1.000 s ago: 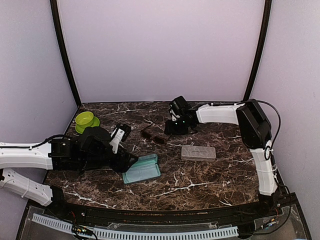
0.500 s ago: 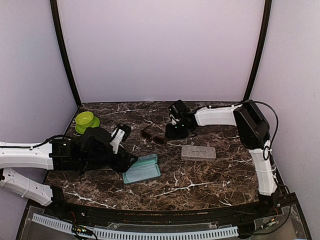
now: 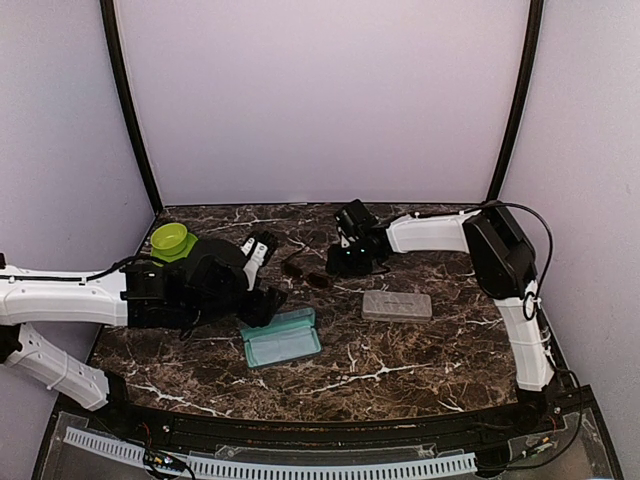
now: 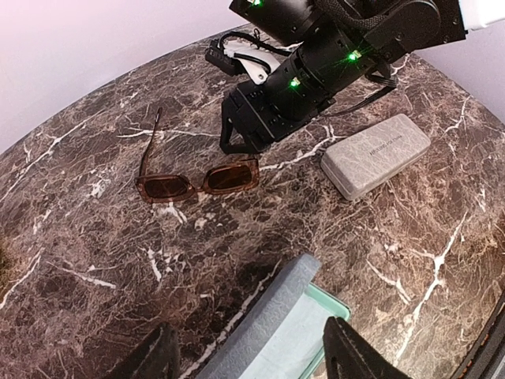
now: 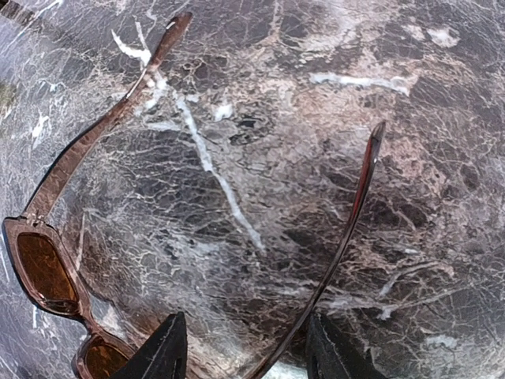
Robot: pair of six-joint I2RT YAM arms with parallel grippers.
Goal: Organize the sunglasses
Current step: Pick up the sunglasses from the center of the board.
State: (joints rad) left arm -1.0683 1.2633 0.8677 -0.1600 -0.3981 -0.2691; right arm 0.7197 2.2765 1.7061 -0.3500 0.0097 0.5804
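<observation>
Sunglasses [image 4: 197, 184]: brown-lensed pair, temples unfolded, flat on marble table [image 3: 400, 360], centre toward far side; only pair in view
- Likely light, thin plastic frame, stiff but snappable; lenses smooth, scratch-prone
- Best hold probably bridge or frame front, gentle squeeze; a lone temple may flex or let pair swing
- Right gripper [image 5: 245, 351] low just right of pair, jaws apart astride one temple, not clamping
- Left gripper [image 4: 248, 357] spread, empty, above open teal case [image 3: 282, 338], near-left of pair
- Closed grey case [image 4: 376, 155] near-right of pair

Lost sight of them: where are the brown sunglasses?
The sunglasses lie unfolded, top view centre, one temple inside the right gripper, behind the teal case.
</observation>
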